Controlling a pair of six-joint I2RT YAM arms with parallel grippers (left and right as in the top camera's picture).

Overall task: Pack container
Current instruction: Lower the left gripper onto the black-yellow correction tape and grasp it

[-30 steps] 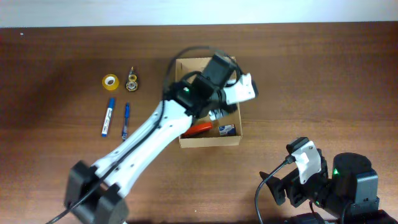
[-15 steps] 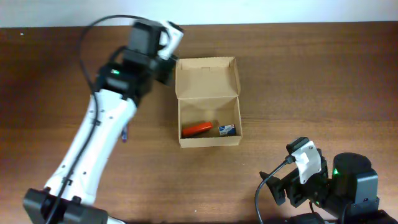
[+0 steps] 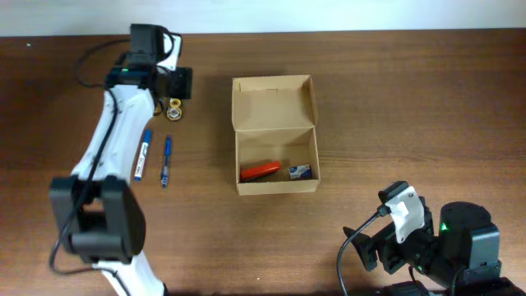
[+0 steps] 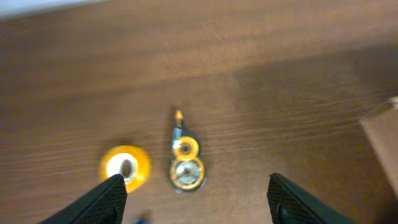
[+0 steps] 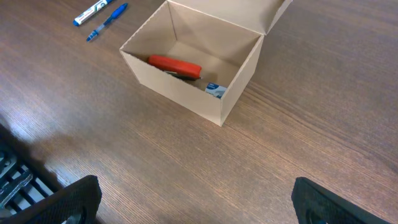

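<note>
The container [image 3: 274, 108] is a tan cardboard box in the middle of the table, its flap lid open to the far side. It holds a red item [image 3: 261, 170] and a small blue-and-white packet [image 3: 301, 171]. It also shows in the right wrist view [image 5: 186, 96]. My left gripper [image 3: 176, 85] is open and empty at the far left, above a yellow tape roll [image 4: 125, 168] and a yellow-and-silver tape dispenser [image 4: 185, 163]. My right gripper [image 5: 199, 205] is open and empty, high over bare table near the front right.
A blue-and-white marker [image 3: 143, 154] and a blue pen [image 3: 166, 160] lie left of the box, and both show in the right wrist view [image 5: 93, 11]. The left arm [image 3: 115, 148] stretches along the left side. The right arm base [image 3: 460, 242] sits at the front right.
My left arm has swung from over the box to the far left, and now hangs over the tape roll and dispenser. The box stands uncovered. The right arm has not moved.
</note>
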